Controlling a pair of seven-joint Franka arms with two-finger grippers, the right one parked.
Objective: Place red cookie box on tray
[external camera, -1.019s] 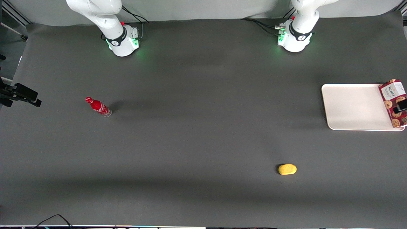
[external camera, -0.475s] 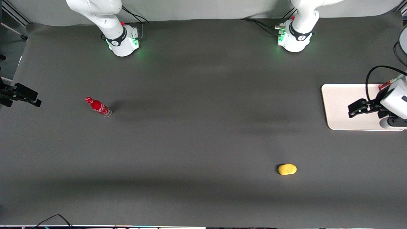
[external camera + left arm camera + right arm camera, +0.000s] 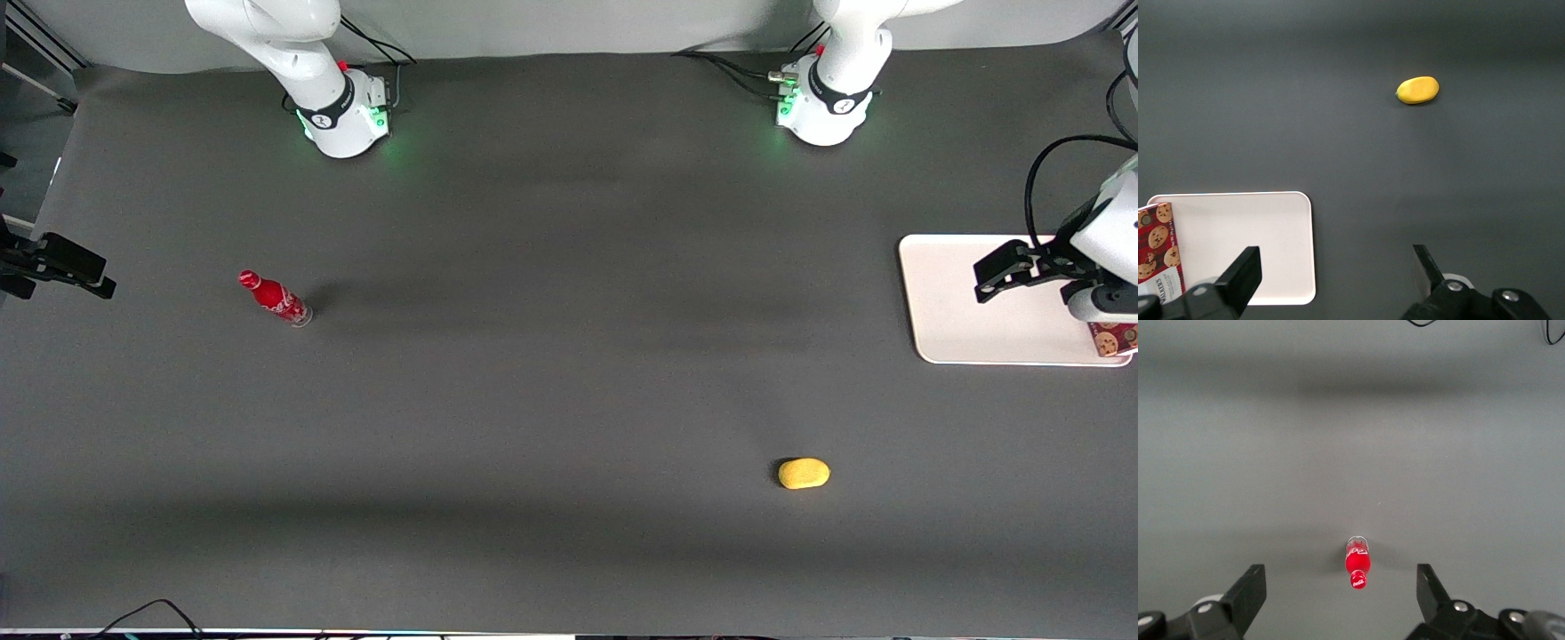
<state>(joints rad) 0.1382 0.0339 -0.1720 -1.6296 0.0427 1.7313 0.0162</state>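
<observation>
The red cookie box (image 3: 1158, 250) lies flat along the short rim of the cream tray (image 3: 1245, 240) at the working arm's end of the table. In the front view only one end of the box (image 3: 1113, 340) shows under the arm's hand (image 3: 1107, 244); the tray (image 3: 987, 329) is otherwise bare. My gripper (image 3: 1335, 252) hangs high above the tray's corner and the dark table beside it. It is open wide, holds nothing, and is well apart from the box.
A yellow oval object (image 3: 804, 473) lies on the dark table nearer the front camera than the tray. A small red bottle (image 3: 274, 299) lies toward the parked arm's end. The tray sits close to the table's edge at the working arm's end.
One second ago a finger hung high over the box on the tray. The gripper has since risen and drifted farther from the front camera. The box has stayed put.
</observation>
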